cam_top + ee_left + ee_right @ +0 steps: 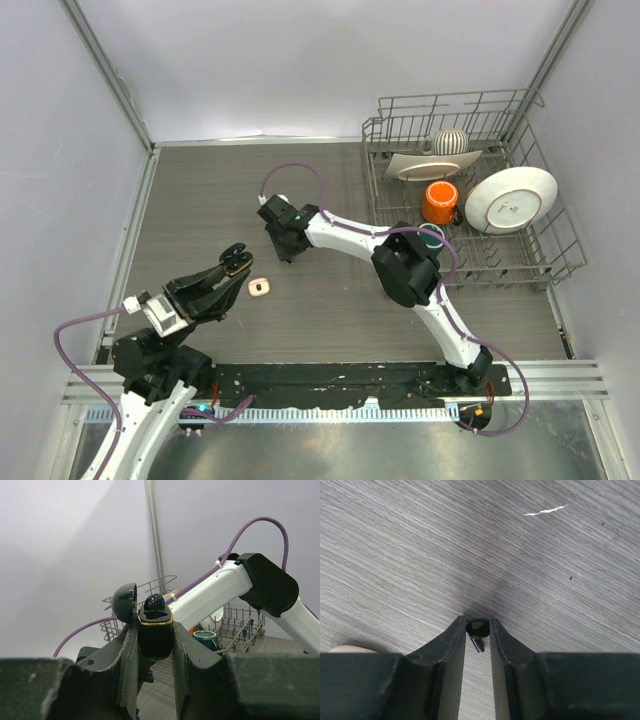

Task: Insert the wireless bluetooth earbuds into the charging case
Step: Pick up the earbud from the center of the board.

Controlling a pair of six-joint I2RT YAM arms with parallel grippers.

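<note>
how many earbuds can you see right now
2, both black: one earbud sits in the open black case gripped by the left tool; the other earbud is between the right tool's fingers. Others may be hidden.

Black charging case (pixel 237 262): glossy, rounded, gold trim round the mouth. It is held upright off the surface, clamped between the fingers of the left hand (pixel 155 630). Lid (pixel 125 602) is flipped open and hinged back to one side. One black earbud (pixel 154 601) is seated in the case with its shiny dome poking above the rim.

Second black earbud (pixel 478 628): lying on the grey wood-grain surface, round head up between the tips of the right hand (pixel 478 626), which are closing on it from both sides. Its short stem points back between the fingers.
</note>
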